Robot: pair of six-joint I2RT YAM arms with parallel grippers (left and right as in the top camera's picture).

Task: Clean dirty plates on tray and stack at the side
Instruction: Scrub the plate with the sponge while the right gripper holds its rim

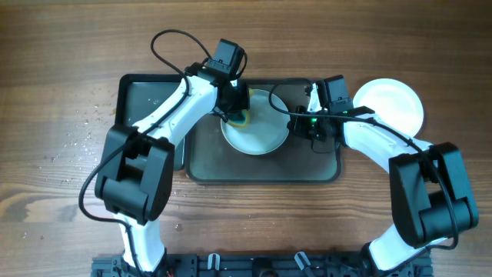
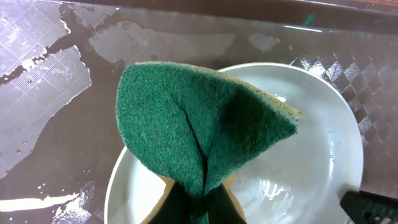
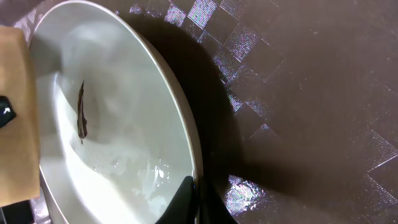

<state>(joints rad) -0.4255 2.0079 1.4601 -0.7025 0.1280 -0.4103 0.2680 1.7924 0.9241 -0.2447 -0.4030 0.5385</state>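
Now on the tray: one round white shallow plate (image 1: pixel 265 132) lies inside the large grey-green rectangular tray with rounded corners (image 1: pixel 261 171), towards its rear half; the tray rests on the brown wooden worktop (image 1: pixel 46 92).
Plate surface: wet and glistening, with a thin dark smear (image 3: pixel 81 115) near the centre, seen from the right wrist.
Left pincer (image 1: pixel 238 112): pressed together on a folded sponge with a green scouring face and a yellow underside (image 2: pixel 199 124), pinching it at the fold.
Sponge against plate: it covers the plate's left rear portion. Whether it bears on the surface cannot be told.
Right pincer (image 3: pixel 194 202): closed on the plate's right rim, which runs between the two dark fingertips. A deep shadow lies under that edge, and whether the rim is lifted cannot be told.
Plate relative to the pincers: it spans the gap between them, with the left pincer over its left rear edge and the right pincer at its opposite rim.
Tray floor: wet, with patterned patches of water around the plate.
Second round white plate (image 1: pixel 393 104): on the bare worktop just beyond the tray's right rear corner, partly covered by the right arm.
Narrower black tray (image 1: pixel 146 100): against the grey-green tray's left side, partly under the left arm.
Water droplets (image 1: pixel 86 123): scattered on the worktop left of the black tray.
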